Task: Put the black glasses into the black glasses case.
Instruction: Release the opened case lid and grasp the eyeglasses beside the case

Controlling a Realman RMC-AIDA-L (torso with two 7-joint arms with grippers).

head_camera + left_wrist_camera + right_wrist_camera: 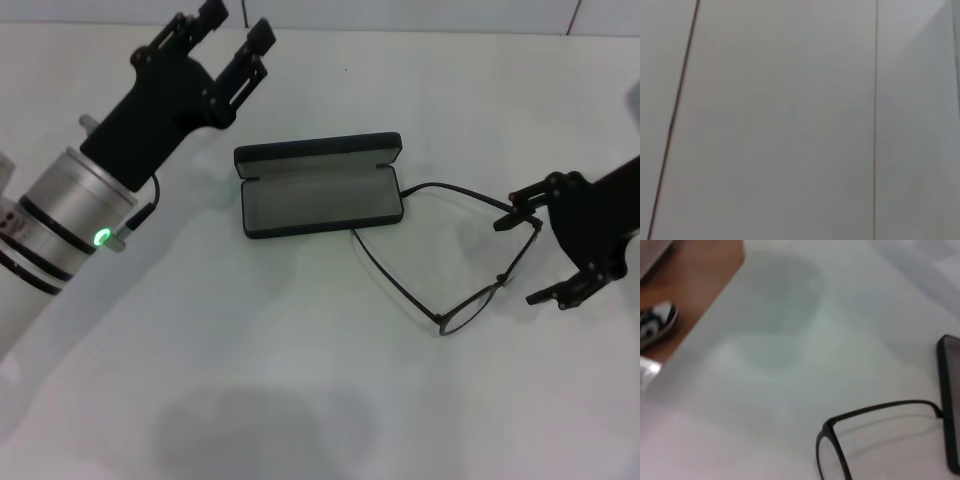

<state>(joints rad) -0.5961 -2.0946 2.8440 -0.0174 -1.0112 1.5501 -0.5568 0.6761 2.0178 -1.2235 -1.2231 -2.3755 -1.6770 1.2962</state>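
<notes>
The black glasses case (320, 195) lies open in the middle of the white table, grey lining up, with its lid standing along the far side. The black glasses (468, 309) lie unfolded just right of it, their temple arms reaching to the case's right end. My right gripper (517, 260) is open a little above the table, with one finger on each side of the glasses' front frame. The right wrist view shows one lens rim and temple arm (875, 412) and the case's edge (951, 405). My left gripper (236, 30) is open and empty, raised at the far left, well away from the case.
The white table (250, 380) extends in front of the case. The right wrist view shows the table's edge, brown floor (700, 275) and a shoe (655, 322) beyond it. The left wrist view shows only a pale panelled surface (790, 120).
</notes>
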